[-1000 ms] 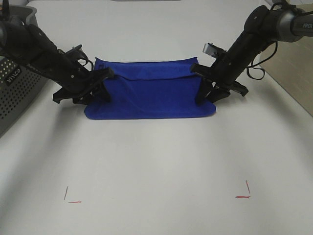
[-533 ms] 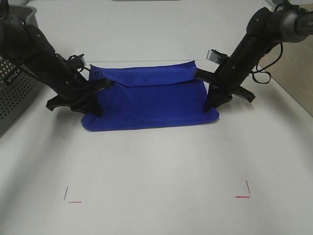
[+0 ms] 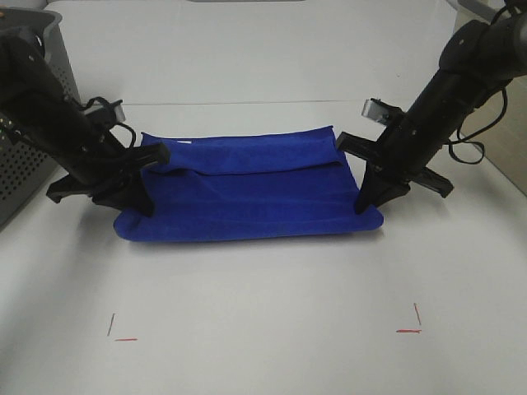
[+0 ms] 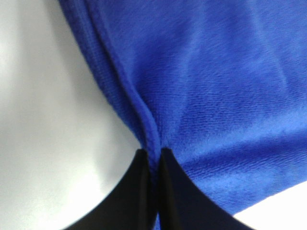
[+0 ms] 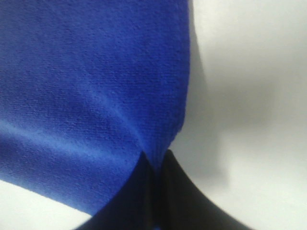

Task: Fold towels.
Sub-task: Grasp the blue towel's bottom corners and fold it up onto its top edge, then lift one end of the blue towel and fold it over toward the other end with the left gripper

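A blue towel (image 3: pixel 247 193) lies on the white table, its far part folded over toward the front. My left gripper (image 3: pixel 142 199) is shut on the towel's left edge near the front corner. My right gripper (image 3: pixel 364 204) is shut on the right edge near the front right corner. In the left wrist view the fingertips (image 4: pixel 144 165) pinch the towel's hemmed edge (image 4: pixel 139 105). In the right wrist view my right gripper (image 5: pixel 156 167) pinches the towel's edge (image 5: pixel 96 96) the same way.
A grey perforated basket (image 3: pixel 20 169) stands at the left edge of the table. Red corner marks (image 3: pixel 122 336) (image 3: pixel 412 325) are on the table near the front. Bare white table (image 3: pixel 263 280) lies between the towel and the marks.
Both grippers have moved toward the front and slightly outward, dragging the towel with them. The towel now lies closer to the front and stretched wider.
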Tool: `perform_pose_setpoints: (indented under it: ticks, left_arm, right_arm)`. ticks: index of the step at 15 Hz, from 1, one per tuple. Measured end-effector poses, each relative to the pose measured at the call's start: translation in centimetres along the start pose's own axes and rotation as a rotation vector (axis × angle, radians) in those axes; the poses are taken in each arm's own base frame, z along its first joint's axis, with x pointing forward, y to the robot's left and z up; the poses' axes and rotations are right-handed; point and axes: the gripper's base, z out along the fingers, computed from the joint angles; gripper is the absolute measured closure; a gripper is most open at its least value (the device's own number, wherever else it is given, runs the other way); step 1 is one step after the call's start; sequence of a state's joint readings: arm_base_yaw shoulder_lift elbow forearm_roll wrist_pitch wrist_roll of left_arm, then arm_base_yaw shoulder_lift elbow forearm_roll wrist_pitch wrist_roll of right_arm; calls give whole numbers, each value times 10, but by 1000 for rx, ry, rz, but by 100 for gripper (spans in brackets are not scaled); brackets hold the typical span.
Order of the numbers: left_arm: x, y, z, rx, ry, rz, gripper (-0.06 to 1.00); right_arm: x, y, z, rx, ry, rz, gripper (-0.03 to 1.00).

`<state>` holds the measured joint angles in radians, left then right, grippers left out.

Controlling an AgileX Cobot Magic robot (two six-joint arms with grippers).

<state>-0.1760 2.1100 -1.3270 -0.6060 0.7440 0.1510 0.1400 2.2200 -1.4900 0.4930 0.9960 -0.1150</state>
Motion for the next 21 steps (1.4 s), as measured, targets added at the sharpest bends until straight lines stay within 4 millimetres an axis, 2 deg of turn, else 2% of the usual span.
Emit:
perform_pose_setpoints:
  ticks: [4,6,7,10,12,16,17,19,21]
  left_arm:
    - [-28,-19,-27,41,-114,-38,91]
    - [-43,-17,-41,54,-169,-71,91]
    - [-57,-9,-47,61,-205,-113,91]
    - [-77,0,-42,64,-246,-126,91]
    - [-98,2,-34,68,-331,-124,91]
    - [-115,15,-5,59,-387,-150,86]
    - [-116,18,0,56,-391,-159,83]
    - [-117,22,7,53,-402,-171,54]
    - [-121,22,5,51,-449,-162,29]
  right_arm:
    - [-27,19,-33,-23,-141,-63,97]
    - [-45,30,-51,-38,-221,-103,97]
    - [-59,35,-55,-52,-243,-122,97]
    - [-81,36,-43,-64,-257,-133,97]
    - [-100,31,-26,-67,-273,-126,97]
    - [-114,21,2,-66,-264,-107,94]
    - [-114,19,5,-64,-259,-105,87]
    - [-114,19,4,-64,-259,-105,57]
    - [-115,21,1,-67,-261,-110,26]
